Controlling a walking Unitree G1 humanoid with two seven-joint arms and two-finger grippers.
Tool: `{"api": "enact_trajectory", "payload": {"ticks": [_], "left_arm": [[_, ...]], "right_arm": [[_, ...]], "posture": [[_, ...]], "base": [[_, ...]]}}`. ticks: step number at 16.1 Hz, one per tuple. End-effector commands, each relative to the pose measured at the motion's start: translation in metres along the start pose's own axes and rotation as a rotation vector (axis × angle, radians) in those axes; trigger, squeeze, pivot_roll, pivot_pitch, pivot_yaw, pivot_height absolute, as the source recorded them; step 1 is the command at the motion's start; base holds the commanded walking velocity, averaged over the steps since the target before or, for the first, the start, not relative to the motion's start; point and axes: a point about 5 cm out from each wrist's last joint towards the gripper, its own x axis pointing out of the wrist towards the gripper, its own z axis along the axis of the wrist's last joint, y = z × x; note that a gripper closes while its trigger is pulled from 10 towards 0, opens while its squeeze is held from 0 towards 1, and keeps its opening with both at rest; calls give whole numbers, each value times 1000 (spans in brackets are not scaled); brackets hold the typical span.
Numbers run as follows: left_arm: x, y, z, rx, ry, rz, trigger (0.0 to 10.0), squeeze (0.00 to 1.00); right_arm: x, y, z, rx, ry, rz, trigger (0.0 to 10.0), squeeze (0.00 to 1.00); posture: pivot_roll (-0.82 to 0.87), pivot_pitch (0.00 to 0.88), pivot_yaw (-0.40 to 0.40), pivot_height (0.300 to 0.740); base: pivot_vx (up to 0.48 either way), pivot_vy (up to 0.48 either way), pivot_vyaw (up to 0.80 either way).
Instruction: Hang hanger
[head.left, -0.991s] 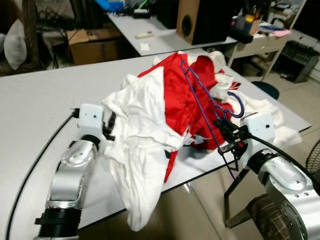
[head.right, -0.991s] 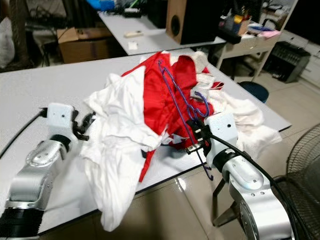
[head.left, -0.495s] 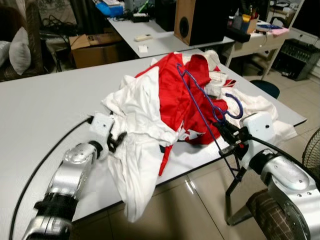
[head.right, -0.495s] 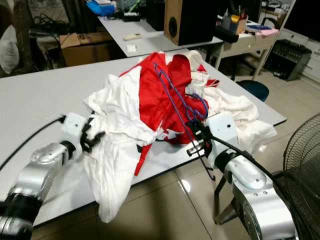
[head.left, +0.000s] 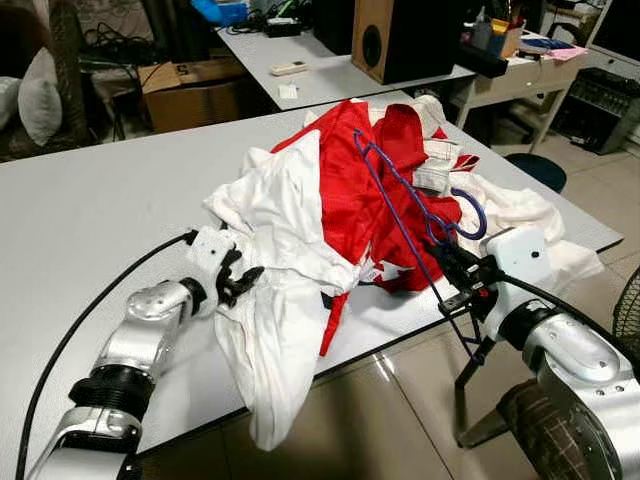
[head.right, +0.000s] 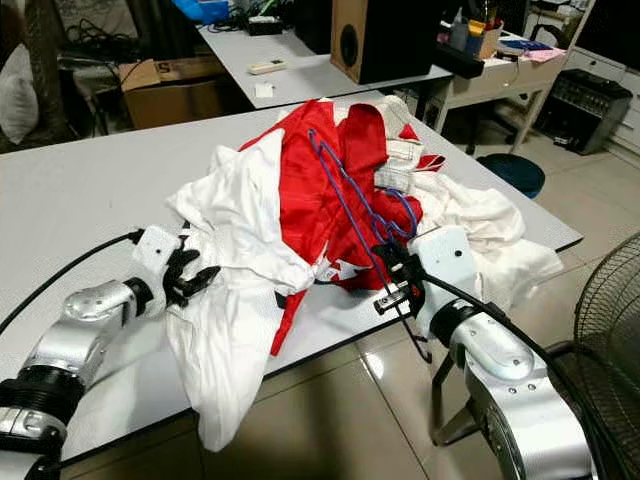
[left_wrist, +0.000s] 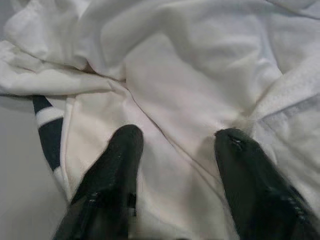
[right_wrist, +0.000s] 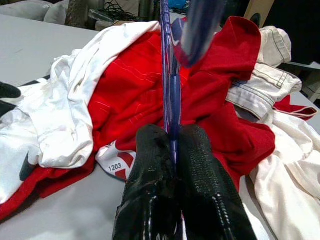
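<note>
Up close, the right gripper (right_wrist: 172, 145) pinches the purple hanger (head.left: 405, 205) above the red garment (head.right: 330, 195); overhead, the left gripper (head.left: 240, 283) sits parted against the white shirt (left_wrist: 200, 65).

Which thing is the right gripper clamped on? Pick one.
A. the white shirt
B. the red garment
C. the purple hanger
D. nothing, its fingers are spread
C: in the right wrist view the right gripper has its two black fingers pressed together on the thin bar of the purple hanger, which runs up over the red garment.
</note>
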Motion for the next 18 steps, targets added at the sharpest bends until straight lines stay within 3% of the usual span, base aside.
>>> {"api": "enact_trajectory", "payload": {"ticks": [1, 3, 5, 14, 18], "left_arm": [[-4, 7, 4, -30, -32, -33, 0, 0], [-9, 6, 2, -84, -38, -133, 0, 0], [-14, 4, -5, -83, 1, -208, 0, 0], [-2, -11, -10, -89, 22, -265, 0, 0], [-2, -13, 0, -140, -68, -242, 0, 0]], "right_arm": [[-2, -4, 2, -9, -17, -8, 10000, 0], [-1, -5, 3, -11, -17, -5, 10000, 0], [0, -5, 3, -15, -19, 1, 10000, 0], [2, -5, 4, -17, -29, -5, 10000, 0], [3, -5, 3, -15, -35, -11, 10000, 0]], "posture": [[-44, 0, 37, 740], [-44, 0, 37, 740], [-44, 0, 37, 740], [-33, 0, 42, 740], [-24, 0, 46, 740]], "base": [[0, 0, 0], [0, 0, 0], [0, 0, 0], [0, 0, 0], [0, 0, 0]]}}
